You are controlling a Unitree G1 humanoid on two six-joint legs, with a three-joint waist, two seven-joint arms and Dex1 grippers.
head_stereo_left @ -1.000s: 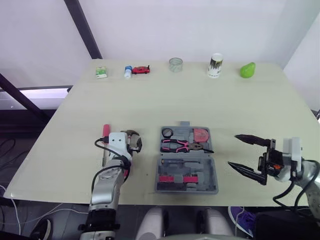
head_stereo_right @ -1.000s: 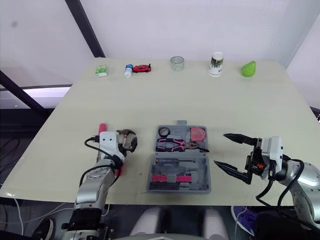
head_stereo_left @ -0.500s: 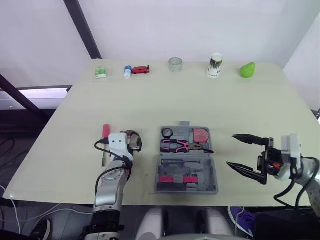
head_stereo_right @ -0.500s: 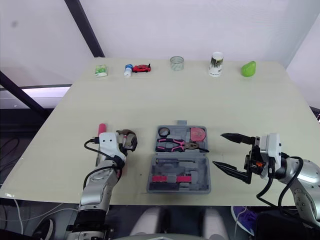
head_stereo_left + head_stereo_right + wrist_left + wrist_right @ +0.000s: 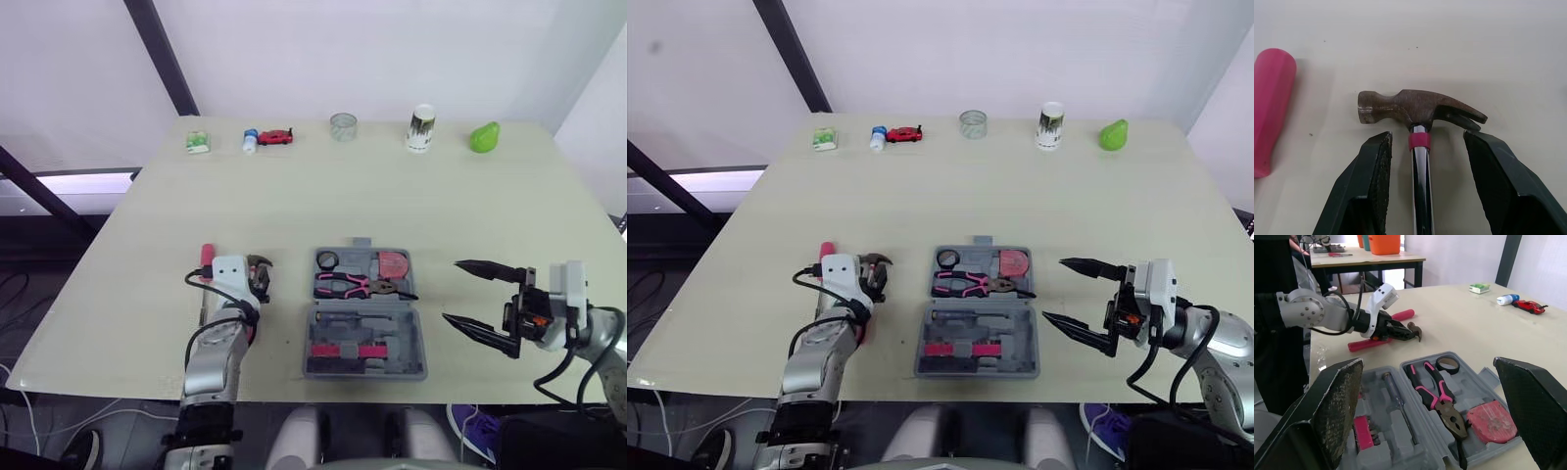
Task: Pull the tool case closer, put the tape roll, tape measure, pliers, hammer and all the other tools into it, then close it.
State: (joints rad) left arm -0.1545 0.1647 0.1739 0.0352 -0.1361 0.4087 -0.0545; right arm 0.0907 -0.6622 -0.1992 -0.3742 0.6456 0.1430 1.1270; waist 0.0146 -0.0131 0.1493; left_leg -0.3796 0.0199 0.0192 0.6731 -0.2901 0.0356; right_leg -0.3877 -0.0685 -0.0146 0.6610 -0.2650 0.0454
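The grey tool case [image 5: 416, 323] lies open near the table's front edge. In it are a black tape roll [image 5: 327, 259], pink-handled pliers [image 5: 349, 285] and a red tape measure [image 5: 395, 262]. To its left lies the hammer, its brown head [image 5: 1415, 107] just beyond my left gripper [image 5: 1425, 139]. That gripper is open, with one finger on each side of the steel shaft [image 5: 1421, 196]. A pink-handled screwdriver [image 5: 206, 258] lies beside the hammer. My right gripper [image 5: 453, 290] hovers wide open to the right of the case, holding nothing.
Along the far edge stand a green-and-white box [image 5: 199, 142], a small bottle [image 5: 251, 140], a red toy car [image 5: 276, 136], a clear cup [image 5: 344, 126], a paper cup [image 5: 421, 128] and a green object [image 5: 484, 137]. The middle of the table [image 5: 392, 201] is bare.
My left gripper has shifted slightly to the left along the hammer, still astride its shaft. The right gripper has edged a little toward the case.
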